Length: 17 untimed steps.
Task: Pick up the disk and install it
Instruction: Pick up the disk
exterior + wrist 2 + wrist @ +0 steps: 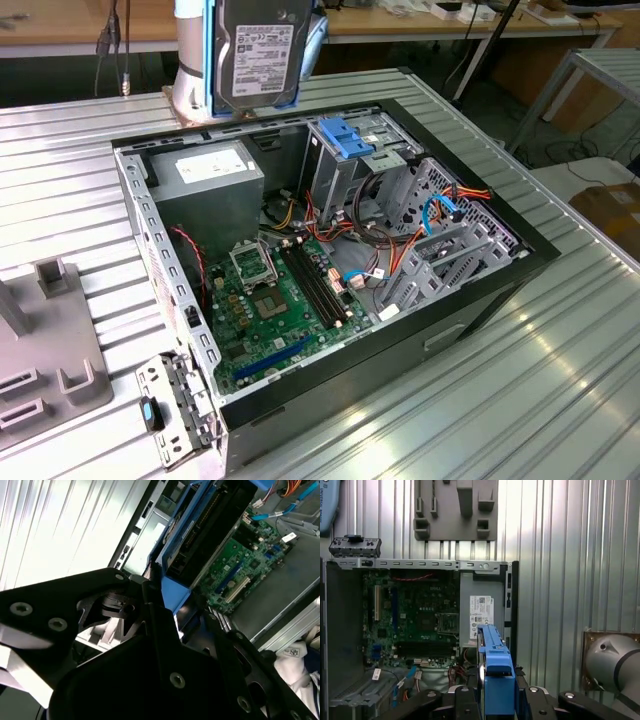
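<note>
jaws: clamped on disk (pixel 258 50) by its blue rails | disk: upright, hanging above open computer case (pixel 330 260) | case: lying on ribbed counter (pixel 560 380)

Bright, even light fell across the exterior view, with a soft sheen running along the ribbed table (pixel 480 400). In the second wrist view that table burned out to white glare, leaving the disk (pixel 200 535) dark beside it. The computer case (pixel 342 630) had its inner wall in shade.
</note>
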Available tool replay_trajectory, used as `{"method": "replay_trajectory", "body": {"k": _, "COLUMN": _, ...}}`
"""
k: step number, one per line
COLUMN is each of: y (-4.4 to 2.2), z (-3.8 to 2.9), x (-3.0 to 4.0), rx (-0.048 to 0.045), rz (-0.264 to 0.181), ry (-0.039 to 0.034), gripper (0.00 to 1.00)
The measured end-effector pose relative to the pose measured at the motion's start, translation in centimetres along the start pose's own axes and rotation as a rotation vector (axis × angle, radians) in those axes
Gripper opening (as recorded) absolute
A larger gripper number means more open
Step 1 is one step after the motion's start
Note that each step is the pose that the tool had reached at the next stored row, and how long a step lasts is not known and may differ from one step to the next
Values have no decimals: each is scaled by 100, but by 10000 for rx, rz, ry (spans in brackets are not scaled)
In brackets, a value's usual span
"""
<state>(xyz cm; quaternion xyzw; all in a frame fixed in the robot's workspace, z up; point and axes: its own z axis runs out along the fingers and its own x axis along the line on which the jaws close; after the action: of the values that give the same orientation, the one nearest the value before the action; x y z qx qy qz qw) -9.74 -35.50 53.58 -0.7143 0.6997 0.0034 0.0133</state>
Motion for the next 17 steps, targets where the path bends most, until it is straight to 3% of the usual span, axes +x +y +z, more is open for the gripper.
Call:
{"method": "replay_trajectory", "body": {"k": 2, "y": -110, "z": 1, "x": 2, "rx": 0, "rz": -1, "ry": 0, "gripper": 37}}
{"method": "replay_trajectory", "body": {"k": 6, "y": -231, "z": 3, "x": 5, "rx": 0, "rz": 0, "ry": 0, "gripper": 37}}
{"method": "replay_trajectory", "body": {"k": 8, "y": -324, "z": 5, "x": 7, "rx": 0, "rz": 0, "ry": 0, "gripper": 37}}
{"method": "replay_trajectory", "body": {"k": 14, "y": -494, "z": 7, "x": 10, "rx": 0, "rz": 0, "ry": 1, "gripper": 37}}
{"method": "replay_trajectory", "body": {"k": 17, "y": -638, "z": 10, "x": 13, "rx": 0, "rz": 1, "ry": 1, "gripper": 37}}
